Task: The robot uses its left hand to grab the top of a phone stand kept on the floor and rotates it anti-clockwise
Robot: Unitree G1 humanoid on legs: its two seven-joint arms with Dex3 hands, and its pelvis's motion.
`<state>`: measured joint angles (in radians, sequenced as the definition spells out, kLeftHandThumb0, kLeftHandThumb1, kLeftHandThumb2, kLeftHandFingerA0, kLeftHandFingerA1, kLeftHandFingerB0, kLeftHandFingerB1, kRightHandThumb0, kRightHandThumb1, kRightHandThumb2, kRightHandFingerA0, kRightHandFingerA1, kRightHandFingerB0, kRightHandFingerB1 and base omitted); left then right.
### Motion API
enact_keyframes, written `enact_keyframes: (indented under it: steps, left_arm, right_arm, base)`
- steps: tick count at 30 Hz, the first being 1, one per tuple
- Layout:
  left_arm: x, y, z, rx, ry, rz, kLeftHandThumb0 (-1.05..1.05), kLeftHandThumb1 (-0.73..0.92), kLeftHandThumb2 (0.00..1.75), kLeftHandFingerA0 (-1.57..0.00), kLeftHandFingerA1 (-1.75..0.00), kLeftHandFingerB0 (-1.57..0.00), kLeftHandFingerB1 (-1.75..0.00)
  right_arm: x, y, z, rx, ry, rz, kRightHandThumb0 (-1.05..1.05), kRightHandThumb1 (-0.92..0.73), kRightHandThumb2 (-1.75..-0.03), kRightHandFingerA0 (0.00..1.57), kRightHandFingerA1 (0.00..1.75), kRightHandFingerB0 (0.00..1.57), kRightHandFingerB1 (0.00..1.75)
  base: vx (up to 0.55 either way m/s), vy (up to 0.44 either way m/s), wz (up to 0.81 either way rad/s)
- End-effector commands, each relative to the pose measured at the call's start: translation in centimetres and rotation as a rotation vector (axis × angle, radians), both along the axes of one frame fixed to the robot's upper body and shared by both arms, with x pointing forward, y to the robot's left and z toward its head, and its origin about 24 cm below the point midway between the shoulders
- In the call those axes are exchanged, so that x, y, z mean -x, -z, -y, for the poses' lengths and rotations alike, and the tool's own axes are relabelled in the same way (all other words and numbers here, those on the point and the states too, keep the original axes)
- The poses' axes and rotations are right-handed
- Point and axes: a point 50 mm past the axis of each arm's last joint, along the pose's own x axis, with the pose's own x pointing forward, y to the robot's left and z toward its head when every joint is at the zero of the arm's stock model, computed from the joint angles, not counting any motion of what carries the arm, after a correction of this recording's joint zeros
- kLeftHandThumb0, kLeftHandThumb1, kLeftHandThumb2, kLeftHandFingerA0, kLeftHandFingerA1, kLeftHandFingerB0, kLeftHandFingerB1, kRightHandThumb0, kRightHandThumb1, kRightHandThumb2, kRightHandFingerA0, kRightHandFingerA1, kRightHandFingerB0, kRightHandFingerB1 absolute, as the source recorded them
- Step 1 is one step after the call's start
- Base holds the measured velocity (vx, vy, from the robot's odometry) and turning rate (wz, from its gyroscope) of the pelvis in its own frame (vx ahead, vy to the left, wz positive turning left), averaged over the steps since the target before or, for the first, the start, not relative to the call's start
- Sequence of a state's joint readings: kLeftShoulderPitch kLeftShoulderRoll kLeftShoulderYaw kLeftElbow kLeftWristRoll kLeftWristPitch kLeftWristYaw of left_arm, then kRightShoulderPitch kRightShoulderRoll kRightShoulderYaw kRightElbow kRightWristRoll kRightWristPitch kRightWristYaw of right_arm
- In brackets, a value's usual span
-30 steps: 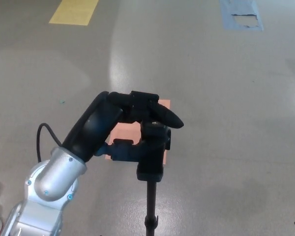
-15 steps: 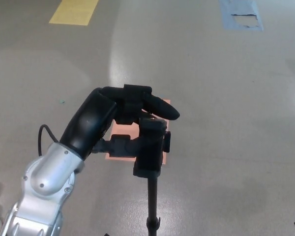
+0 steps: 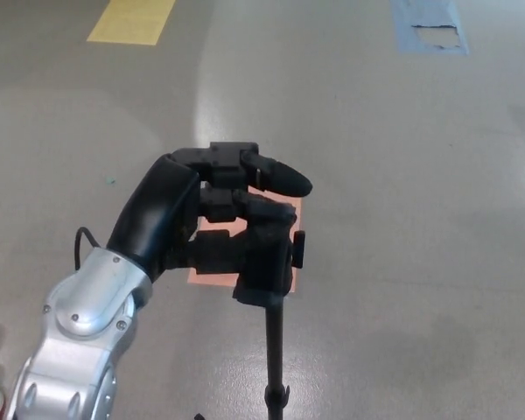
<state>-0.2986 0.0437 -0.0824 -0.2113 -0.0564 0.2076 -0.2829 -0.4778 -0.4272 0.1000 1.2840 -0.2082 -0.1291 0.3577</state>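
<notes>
Left robot hand (image 3: 232, 206): you have it wrapped around the top of the phone stand (image 3: 267, 258), thumb and fingers closed on the head.
Floor (image 3: 402, 175): grey; your stand rises from it.
Orange patch (image 3: 214, 262): lies on the floor, directly beneath the robot hand.
Pole (image 3: 274, 359): drops straight below the robot hand.

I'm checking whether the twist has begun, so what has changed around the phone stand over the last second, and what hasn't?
The left hand has swung toward picture left, its forearm rising more upright, and its fingers have kept the same grip on the phone stand top. The stand's head has shifted slightly left with it, so a turn seems under way. The pole, the orange patch and the floor markings have stayed put.
</notes>
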Motion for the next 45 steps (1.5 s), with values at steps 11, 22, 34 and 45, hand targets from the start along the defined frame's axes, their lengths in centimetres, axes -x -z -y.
enact_keyframes:
  steps: [11,22,34,45]
  left_arm:
    - [-2.1,2.4,-1.7,0.424,0.003,-0.655,-0.18,0.75,0.62,-0.95,-0.76,-0.82,-0.54]
    - [-3.1,2.3,-2.3,0.446,-0.028,-0.707,-0.20,0.74,0.62,-0.95,-0.77,-0.82,-0.53]
    - [-3.5,2.1,-2.4,0.459,-0.035,-0.728,-0.20,0.73,0.62,-0.95,-0.75,-0.79,-0.53]
    - [-2.9,0.9,-2.0,0.309,0.109,-0.610,-0.58,0.41,0.71,-0.19,-0.42,-0.05,-0.29]
  right_arm:
    - [-1.1,-1.2,0.6,0.023,0.017,0.013,-0.69,-0.66,-0.96,0.26,0.49,0.00,0.22]
    - [-1.3,-1.5,0.5,0.030,0.012,0.017,-0.64,-0.80,-0.66,0.32,0.35,0.04,0.18]
    - [-1.7,-1.7,0.4,0.037,0.000,0.023,-0.64,-0.81,-0.64,0.32,0.34,0.03,0.24]
    - [-2.0,-2.0,0.4,0.049,-0.009,0.020,-0.68,-0.66,-0.95,0.28,0.48,0.03,0.29]
  base:
    - [0.00,0.000,0.00]
    - [0.00,0.000,0.00]
    - [0.00,0.000,0.00]
    - [0.00,0.000,0.00]
